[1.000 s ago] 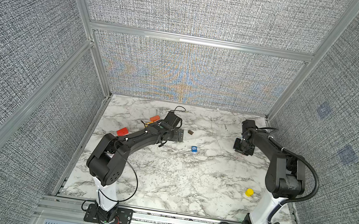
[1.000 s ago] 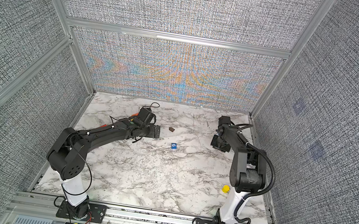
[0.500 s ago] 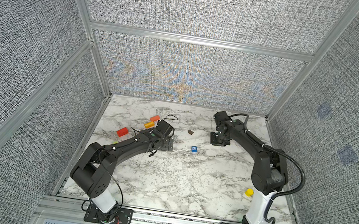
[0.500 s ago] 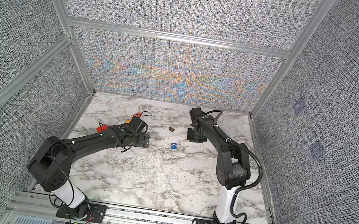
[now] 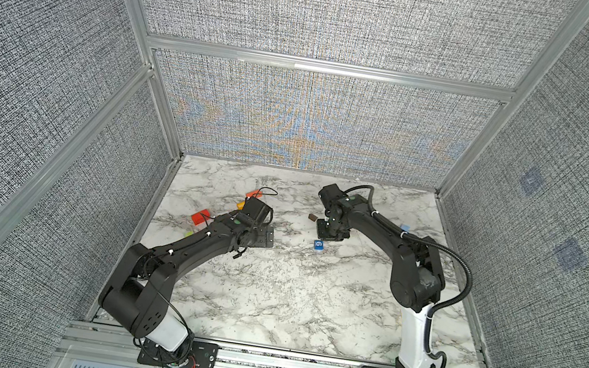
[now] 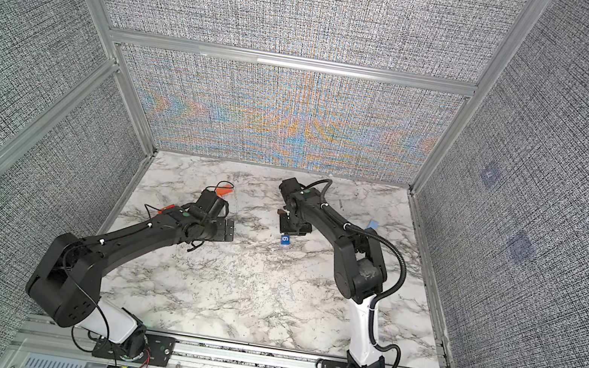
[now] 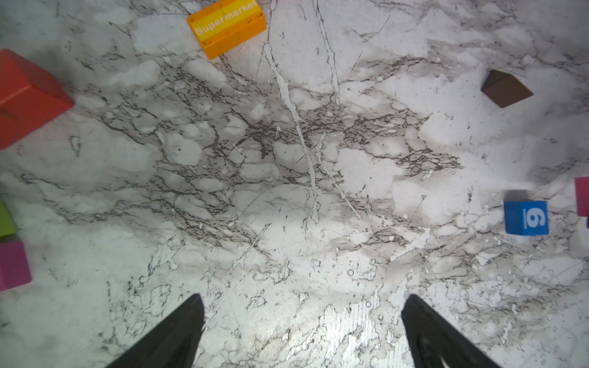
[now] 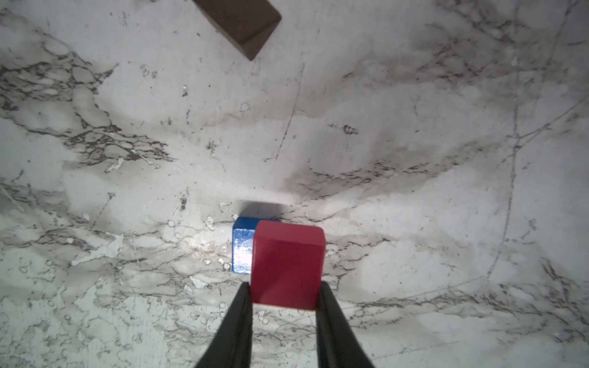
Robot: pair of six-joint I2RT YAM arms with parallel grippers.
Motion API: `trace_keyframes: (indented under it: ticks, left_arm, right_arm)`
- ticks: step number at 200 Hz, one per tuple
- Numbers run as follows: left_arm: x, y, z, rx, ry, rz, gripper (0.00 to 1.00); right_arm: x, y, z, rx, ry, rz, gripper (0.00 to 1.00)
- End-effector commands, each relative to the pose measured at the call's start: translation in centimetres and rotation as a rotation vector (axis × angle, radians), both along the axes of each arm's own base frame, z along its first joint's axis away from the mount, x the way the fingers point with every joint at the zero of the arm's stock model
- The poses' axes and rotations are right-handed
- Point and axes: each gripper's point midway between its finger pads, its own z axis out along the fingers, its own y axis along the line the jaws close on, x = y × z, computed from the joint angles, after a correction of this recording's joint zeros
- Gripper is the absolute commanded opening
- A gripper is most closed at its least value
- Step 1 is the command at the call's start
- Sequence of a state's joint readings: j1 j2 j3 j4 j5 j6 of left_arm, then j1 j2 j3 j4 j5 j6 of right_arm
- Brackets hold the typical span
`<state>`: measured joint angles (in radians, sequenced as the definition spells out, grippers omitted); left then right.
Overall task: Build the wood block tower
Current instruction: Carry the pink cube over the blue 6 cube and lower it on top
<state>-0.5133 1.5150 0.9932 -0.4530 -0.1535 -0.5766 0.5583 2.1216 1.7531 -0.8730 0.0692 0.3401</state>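
**While left hand backs off, right hand brings pink block to blue cube**

Since a second ago the right arm has swung in from well off to the side and now sits at the blue cube (image 5: 318,244). The right hand (image 8: 284,286) is just behind the cube, pinching the pink block (image 8: 287,264) between both fingers. The left arm has pulled away from the brown block (image 5: 312,217), back toward the red block (image 5: 199,217). The left hand (image 7: 304,299) is spread wide, nothing in it. Cube and brown block have not moved.

Likely meaning: this is the first stacking step. There is no tower yet, and the blue cube stands alone on the table (image 5: 287,302) as the base, with pink to go on it. It probably needs a small sideways shift to centre, then a lowering.

View differences:
- **Right wrist view:** shows the pinch and the offset. Pink overlaps only part of the cube and one blue side stays exposed.
- **Top views:** hide the pink block under the hand, but the cube's "6" face shows uncovered. Only these show the light-blue block (image 5: 404,228), well apart from the cube behind the right arm.
- **Left wrist view:** catches a sliver of pink just beside the cube. It also shows the orange block (image 7: 226,27), green block (image 7: 4,220) and magenta block (image 7: 12,264), all well apart from the cube.

Cannot tell whether pink touches blue.
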Motion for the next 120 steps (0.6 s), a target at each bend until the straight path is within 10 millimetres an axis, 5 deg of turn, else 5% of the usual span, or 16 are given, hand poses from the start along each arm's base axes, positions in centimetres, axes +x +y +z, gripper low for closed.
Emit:
trace_keyframes:
  ticks: [1,120]
  left_arm:
    - [-0.1,0.3,0.0,-0.013,0.004,0.003,0.99]
    - [-0.5,1.4,-0.2,-0.015,0.003,0.024,0.99]
  right_arm:
    - [-0.7,0.3,-0.3,-0.008,0.032,-0.006,0.24]
    - [-1.4,1.7,-1.7,-0.014,0.073,-0.011,0.24]
